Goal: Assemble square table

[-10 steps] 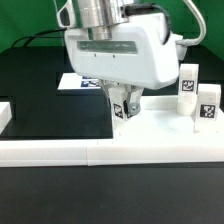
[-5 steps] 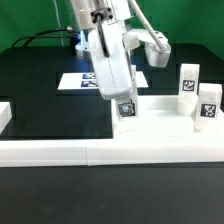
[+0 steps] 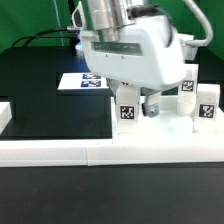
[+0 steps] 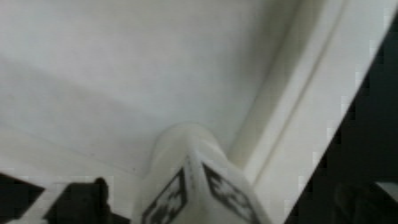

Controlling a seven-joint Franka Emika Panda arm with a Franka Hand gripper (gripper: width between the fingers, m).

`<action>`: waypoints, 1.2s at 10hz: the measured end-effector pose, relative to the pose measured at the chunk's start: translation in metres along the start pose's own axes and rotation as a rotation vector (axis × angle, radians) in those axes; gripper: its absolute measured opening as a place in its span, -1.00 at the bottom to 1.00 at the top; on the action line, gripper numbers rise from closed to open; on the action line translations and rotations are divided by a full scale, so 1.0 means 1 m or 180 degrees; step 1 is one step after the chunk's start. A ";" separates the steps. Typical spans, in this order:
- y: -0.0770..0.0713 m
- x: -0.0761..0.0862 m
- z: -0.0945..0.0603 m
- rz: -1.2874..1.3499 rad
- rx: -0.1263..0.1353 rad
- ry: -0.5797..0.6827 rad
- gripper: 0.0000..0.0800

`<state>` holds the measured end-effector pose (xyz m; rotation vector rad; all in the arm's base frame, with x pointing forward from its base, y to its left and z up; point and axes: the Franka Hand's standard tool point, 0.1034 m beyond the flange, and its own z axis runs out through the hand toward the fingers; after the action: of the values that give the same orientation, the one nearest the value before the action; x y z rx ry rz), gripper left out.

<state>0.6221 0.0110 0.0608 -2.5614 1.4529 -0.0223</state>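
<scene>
**Square table parts on black work surface: count and placement**

Tabletop: one, a flat white slab, lying flat on the black table toward the exterior view's right, its near edge just beside the white border rail. In the wrist view the slab fills most of the picture as a pale plane with a raised lip along one side.

Legs, visible count three, all white, all upright, each bearing a black-and-white tag:
- Leg one, standing on the slab near its edge on the exterior view's left, directly under the arm. The wrist view shows the same leg close up, rounded foot away from the camera, tags on two faces.
- Leg two, at the slab's far side on the exterior view's right.
- Leg three, just beside leg two and nearer the camera.

Gripper: one. In the exterior view a dark fingertip shows apart from leg one's side. Jaws spread wide; nothing is held.

Marker board: one, flat on the table behind the arm, partly hidden by it.

Border rails: one long rail across the front, plus one short white block at the exterior view's left edge.
</scene>
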 end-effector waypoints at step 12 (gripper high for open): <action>0.003 0.008 -0.004 -0.0961 -0.0135 0.0039 -0.28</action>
<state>0.6237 0.0021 0.0633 -2.7946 1.0677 -0.0512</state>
